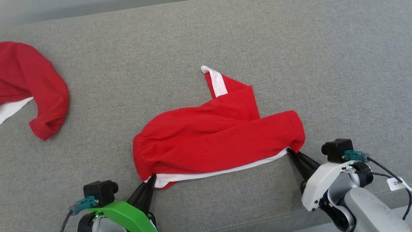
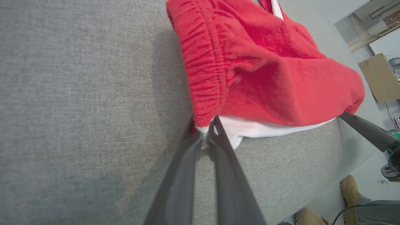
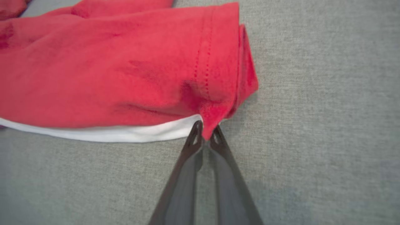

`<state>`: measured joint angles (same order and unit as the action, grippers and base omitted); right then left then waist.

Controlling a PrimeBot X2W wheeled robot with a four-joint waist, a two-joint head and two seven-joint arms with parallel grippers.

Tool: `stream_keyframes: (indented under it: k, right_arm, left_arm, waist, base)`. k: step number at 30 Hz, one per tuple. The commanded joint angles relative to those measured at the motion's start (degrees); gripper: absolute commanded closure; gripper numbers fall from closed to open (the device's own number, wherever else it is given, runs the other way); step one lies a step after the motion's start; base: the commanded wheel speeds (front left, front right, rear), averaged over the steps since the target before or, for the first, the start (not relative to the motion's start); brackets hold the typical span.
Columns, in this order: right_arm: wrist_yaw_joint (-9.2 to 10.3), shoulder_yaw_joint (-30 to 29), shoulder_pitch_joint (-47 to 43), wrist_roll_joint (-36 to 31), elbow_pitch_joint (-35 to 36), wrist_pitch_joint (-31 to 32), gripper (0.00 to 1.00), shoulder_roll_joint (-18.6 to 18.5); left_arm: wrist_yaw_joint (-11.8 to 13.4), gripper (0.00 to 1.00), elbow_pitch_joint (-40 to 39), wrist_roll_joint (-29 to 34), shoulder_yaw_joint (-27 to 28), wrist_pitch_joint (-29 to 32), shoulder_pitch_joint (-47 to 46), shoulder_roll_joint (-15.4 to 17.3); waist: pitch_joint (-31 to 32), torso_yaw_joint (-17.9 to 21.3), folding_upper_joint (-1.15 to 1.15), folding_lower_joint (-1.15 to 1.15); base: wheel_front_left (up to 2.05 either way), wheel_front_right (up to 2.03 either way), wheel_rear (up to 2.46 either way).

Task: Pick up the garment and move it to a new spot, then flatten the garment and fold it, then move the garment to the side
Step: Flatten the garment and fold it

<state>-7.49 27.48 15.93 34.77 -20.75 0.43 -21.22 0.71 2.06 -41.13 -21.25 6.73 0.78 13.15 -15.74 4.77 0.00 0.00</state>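
While the red garment [image 1: 219, 145] lies rumpled in the middle of the grey surface [image 1: 305, 48], the left hand [image 1: 152, 178] is clenched on its waistband corner; the right hand [image 1: 290, 150] pinches the hem corner; a second red cloth [image 1: 29, 83] lies well apart at far left.

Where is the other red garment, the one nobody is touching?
The other red garment lies at the head view's far left on the grey surface, well apart from the central garment.
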Motion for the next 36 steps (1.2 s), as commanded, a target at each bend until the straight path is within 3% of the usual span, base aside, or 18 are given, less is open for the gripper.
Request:
stream_keyframes:
  k: [1,5,9,10,14,19,23,26,27,33,36]
  right_arm:
    - [0.00,0.5,0.3,0.7,0.0,0.2,1.00,0.3]
    - [0.00,1.3,-0.2,5.0,4.2,1.6,1.00,-1.3]
    - [0.00,-0.8,-3.6,15.7,17.9,5.1,1.00,-5.8]
    - [0.00,-3.6,-6.5,20.8,26.6,6.8,1.00,-9.2]
    - [0.00,-13.5,-12.1,30.1,42.9,7.2,1.00,-14.2]
    - [0.00,-25.8,-10.1,38.2,50.3,7.4,1.00,-15.9]
    - [0.04,-27.4,0.5,39.8,45.6,9.9,1.00,-14.0]
    - [0.04,-24.9,13.8,37.3,37.5,12.6,1.00,-9.9]
    - [0.04,-24.9,13.8,37.3,37.5,12.6,1.00,-9.9]
    - [0.00,-20.9,43.3,27.4,14.0,13.0,1.00,5.1]
    - [0.00,-22.5,55.8,20.7,0.8,7.3,1.00,12.9]
  left_arm:
    - [0.2,1.00,0.0,-0.2,0.1,0.1,-0.8,0.5]
    - [0.2,1.00,-0.8,-0.6,0.8,0.5,-1.1,1.5]
    - [-0.3,1.00,-4.8,-1.9,2.2,1.0,0.1,3.0]
    - [-0.7,1.00,-8.5,-3.1,3.1,1.8,1.4,4.3]
    - [-0.5,1.00,-19.8,-4.7,5.1,4.6,3.5,7.7]
    - [-0.1,1.00,-34.0,-8.4,7.7,10.8,0.2,11.9]
    - [1.2,1.00,-38.1,-10.4,10.6,18.3,-10.7,15.9]
    - [3.1,1.00,-34.5,-10.0,12.5,23.0,-24.3,17.9]
    - [3.1,1.00,-34.5,-10.0,12.5,23.0,-24.3,17.9]
    - [4.2,1.00,-15.9,-4.8,8.1,27.3,-52.3,14.8]
    - [3.2,1.00,-3.8,0.6,6.6,23.4,-63.3,13.5]
  waist:
    - [0.1,0.0,0.00,0.00]
    - [0.9,0.1,0.00,0.00]
    - [2.7,0.6,0.00,0.00]
    - [3.6,1.1,0.00,0.00]
    - [3.9,2.5,0.00,0.00]
    - [0.3,4.6,0.00,0.00]
    - [-5.4,5.6,0.00,0.00]
    - [-10.2,5.8,0.00,0.00]
    - [-10.2,5.8,0.00,0.00]
    - [-16.2,5.9,0.00,0.00]
    - [-17.2,6.3,0.00,0.00]
  base:
    - [0.00,0.00,0.00]
    - [0.00,0.00,0.00]
    - [0.00,0.00,0.00]
    - [0.00,0.00,0.00]
    - [0.00,0.00,0.00]
    - [0.00,0.00,0.00]
    - [0.00,0.00,0.00]
    - [0.00,0.00,0.00]
    - [0.00,0.00,0.00]
    - [0.00,0.00,0.00]
    - [0.00,0.00,0.00]
